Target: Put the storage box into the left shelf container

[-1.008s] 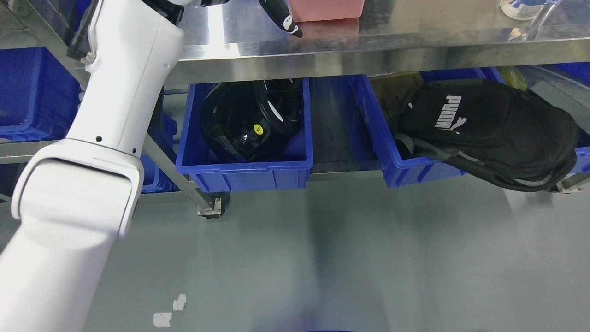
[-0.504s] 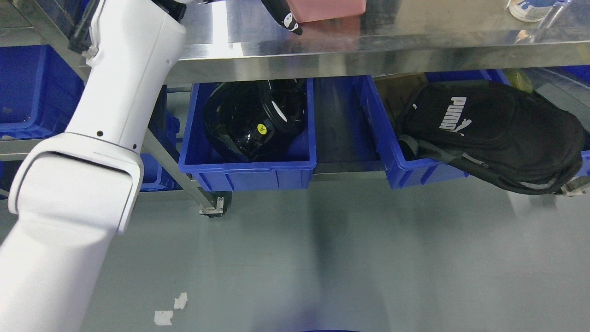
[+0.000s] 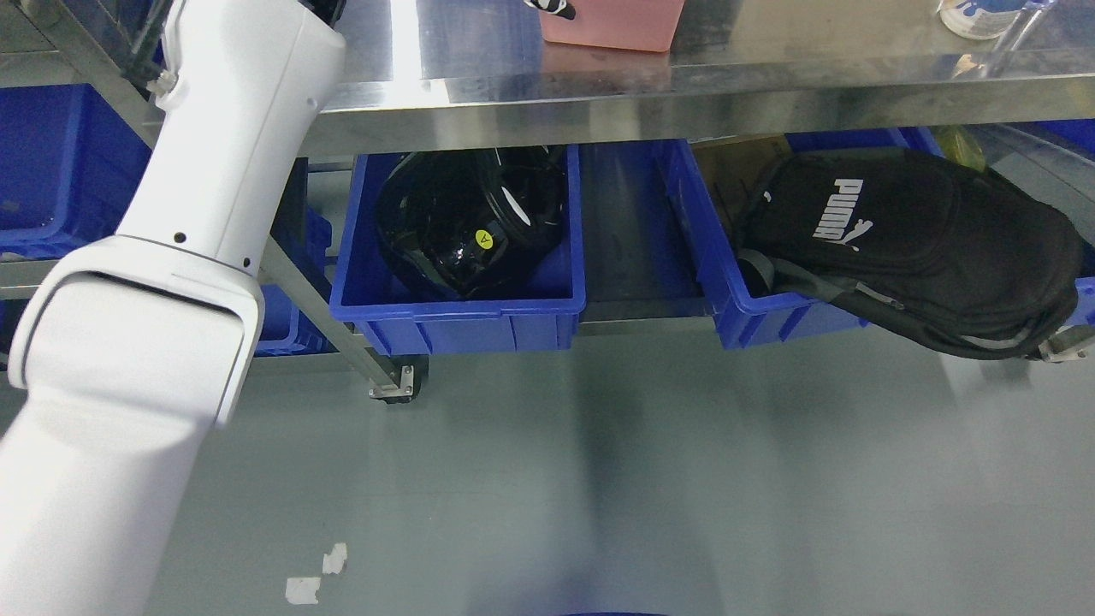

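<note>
The pink storage box (image 3: 612, 24) stands on the steel table top (image 3: 770, 60) at the picture's top edge, cut off by the frame. My left arm (image 3: 171, 257) rises from the lower left to the top edge. Only a small black part of my left hand (image 3: 552, 8) shows, against the box's left side. Whether it holds the box cannot be seen. A blue shelf container (image 3: 51, 171) stands at the far left, behind the arm. The right arm is out of view.
Under the table, a blue bin (image 3: 453, 310) holds a black helmet (image 3: 466, 222), and another blue bin (image 3: 727, 282) holds a black backpack (image 3: 915, 239). A table leg foot (image 3: 393, 385) stands on the grey floor. A white jar (image 3: 975, 15) stands top right.
The black part of my left hand has moved up along the box's left side, nearly out of frame. The pink box's lower edge now sits lower and slanted. The view shifted slightly.
</note>
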### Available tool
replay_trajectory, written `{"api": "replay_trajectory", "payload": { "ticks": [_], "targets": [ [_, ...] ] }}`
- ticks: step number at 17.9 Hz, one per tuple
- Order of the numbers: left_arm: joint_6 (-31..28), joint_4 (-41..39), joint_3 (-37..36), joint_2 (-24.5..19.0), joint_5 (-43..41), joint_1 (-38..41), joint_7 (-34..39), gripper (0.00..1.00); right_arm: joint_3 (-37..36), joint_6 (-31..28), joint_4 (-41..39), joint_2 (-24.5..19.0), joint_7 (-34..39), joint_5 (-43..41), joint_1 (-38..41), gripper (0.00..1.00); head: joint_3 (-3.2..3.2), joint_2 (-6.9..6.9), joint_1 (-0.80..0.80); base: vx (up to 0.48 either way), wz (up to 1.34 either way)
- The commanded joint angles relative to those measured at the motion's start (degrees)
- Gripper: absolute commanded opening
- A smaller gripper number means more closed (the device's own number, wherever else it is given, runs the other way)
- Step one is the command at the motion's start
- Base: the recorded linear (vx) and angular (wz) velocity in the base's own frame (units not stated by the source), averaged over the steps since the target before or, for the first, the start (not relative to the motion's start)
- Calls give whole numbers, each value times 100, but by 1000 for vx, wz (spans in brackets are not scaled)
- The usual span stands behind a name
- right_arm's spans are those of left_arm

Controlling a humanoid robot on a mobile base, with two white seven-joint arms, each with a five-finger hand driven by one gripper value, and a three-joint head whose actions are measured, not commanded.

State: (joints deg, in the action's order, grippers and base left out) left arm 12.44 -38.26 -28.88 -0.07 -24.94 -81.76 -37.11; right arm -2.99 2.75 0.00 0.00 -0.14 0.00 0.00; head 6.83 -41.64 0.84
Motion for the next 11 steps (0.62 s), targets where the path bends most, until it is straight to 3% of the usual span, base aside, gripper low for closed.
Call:
{"api": "replay_trajectory", "payload": {
  "ticks": [1, 11],
  "targets": [
    [92, 73, -346, -93, 182, 28, 55, 94, 0, 6, -100, 100, 5, -123, -26, 100, 0, 0, 0, 0, 0],
    [110, 161, -1348, -93, -36, 37, 2, 94, 0, 6, -100, 100, 5, -123, -26, 100, 0, 0, 0, 0, 0]
  ]
}}
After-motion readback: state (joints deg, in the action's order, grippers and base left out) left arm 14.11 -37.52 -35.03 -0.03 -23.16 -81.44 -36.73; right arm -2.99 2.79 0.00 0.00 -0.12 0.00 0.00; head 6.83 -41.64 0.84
